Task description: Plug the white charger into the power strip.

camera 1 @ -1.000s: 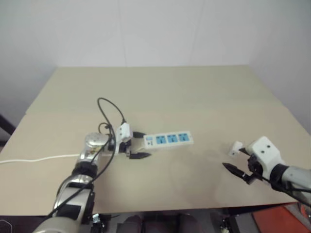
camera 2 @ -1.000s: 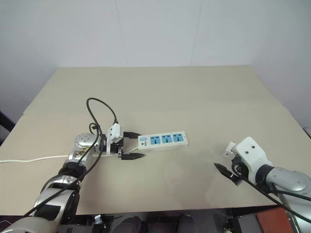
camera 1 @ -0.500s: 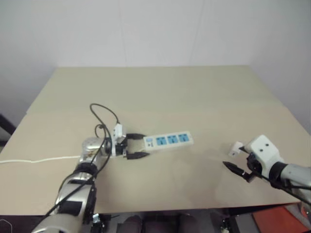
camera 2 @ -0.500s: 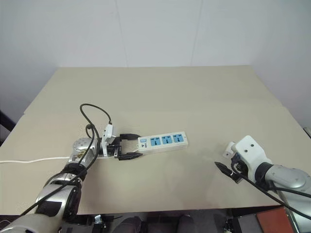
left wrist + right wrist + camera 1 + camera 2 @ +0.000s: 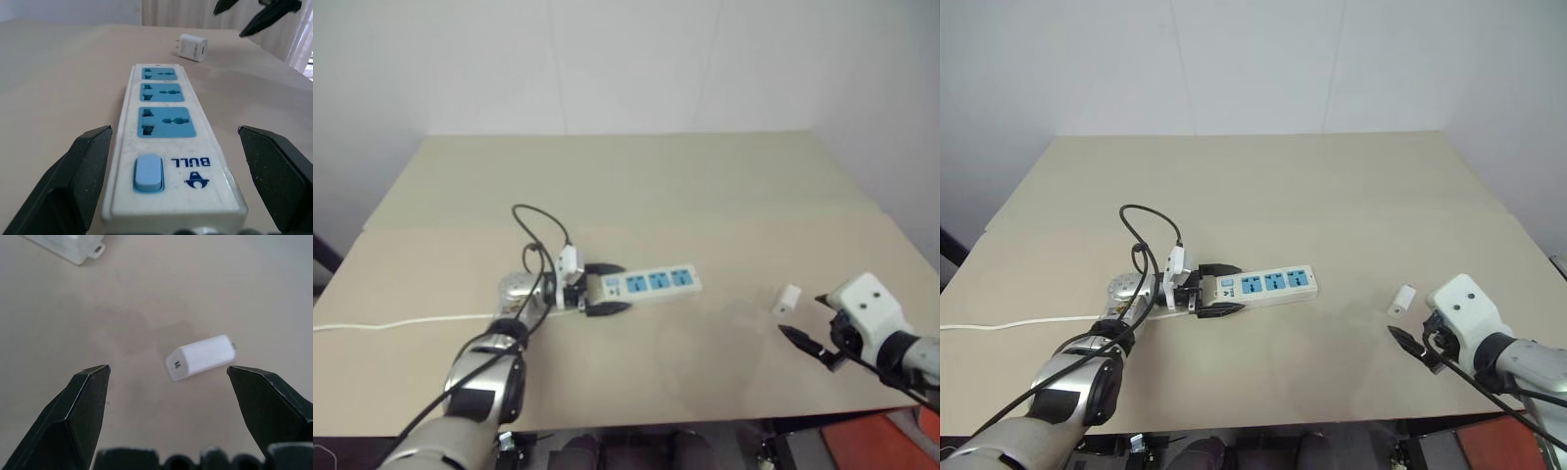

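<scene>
Now left gripper (image 5: 1222,291) wide astride power strip (image 5: 1266,285), right gripper (image 5: 1417,345) wide, empty

— The power strip (image 5: 168,161), what's it look like?
— Smooth white plastic, slight sheen, matt blue socket panels. The white charger (image 5: 200,358) is smooth plastic too.
— And the table (image 5: 1332,186)?
— Matt beige, very finely grained.

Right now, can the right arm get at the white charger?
Probably yes. The white charger lies alone on the table, just ahead of the open right pincer, with nothing between them.
</scene>
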### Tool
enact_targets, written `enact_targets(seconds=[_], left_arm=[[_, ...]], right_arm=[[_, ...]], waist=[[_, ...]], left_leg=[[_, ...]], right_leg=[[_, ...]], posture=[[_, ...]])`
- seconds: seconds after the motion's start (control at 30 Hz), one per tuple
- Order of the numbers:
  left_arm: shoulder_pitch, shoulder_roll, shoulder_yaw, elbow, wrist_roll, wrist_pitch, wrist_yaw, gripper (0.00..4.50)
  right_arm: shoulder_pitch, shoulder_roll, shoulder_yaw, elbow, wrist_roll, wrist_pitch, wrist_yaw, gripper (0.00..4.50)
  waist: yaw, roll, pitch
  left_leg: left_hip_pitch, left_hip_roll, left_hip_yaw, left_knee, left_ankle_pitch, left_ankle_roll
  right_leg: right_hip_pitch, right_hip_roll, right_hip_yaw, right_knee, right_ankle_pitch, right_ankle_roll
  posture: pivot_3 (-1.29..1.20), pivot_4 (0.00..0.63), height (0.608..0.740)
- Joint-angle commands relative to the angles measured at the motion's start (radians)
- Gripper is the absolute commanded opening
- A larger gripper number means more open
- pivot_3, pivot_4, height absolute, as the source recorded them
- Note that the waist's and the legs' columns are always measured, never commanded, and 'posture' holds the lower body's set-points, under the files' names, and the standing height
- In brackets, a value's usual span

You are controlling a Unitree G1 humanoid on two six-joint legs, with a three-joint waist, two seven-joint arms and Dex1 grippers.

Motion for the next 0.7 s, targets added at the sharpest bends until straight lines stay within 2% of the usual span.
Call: enact_targets(seconds=[0.03, 0.6, 0.7], left_arm=[[-0.005, 0.013, 0.009, 0.009, 0.012, -0.025, 0.027, 4.47], [0.028, 0.031, 0.005, 0.026, 0.06, -0.039, 0.1, 4.47], [0.034, 0.026, 0.001, 0.031, 0.067, -0.041, 0.105, 3.87]], right_arm=[[0.013, 0.002, -0.032, -0.025, 0.001, 0.003, -0.003, 4.5], [-0.037, -0.022, 0.032, 0.029, -0.031, -0.027, 0.0, 4.5], [-0.047, -0.025, 0.035, 0.032, -0.03, -0.025, 0.001, 4.5]], waist=[[0.002, 0.0, 0.0], [0.003, 0.0, 0.0], [0.002, 0.0, 0.0]], left_leg=[[0.0, 0.0, 0.0, 0.0, 0.0, 0.0], [0.0, 0.0, 0.0, 0.0, 0.0, 0.0], [0.001, 0.0, 0.0, 0.0, 0.0, 0.0]], right_leg=[[0.0, 0.0, 0.0, 0.0, 0.0, 0.0], [0.0, 0.0, 0.0, 0.0, 0.0, 0.0], [0.0, 0.0, 0.0, 0.0, 0.0, 0.0]], posture=[[0.0, 0.15, 0.74], [0.0, 0.15, 0.74], [0.0, 0.15, 0.74]])
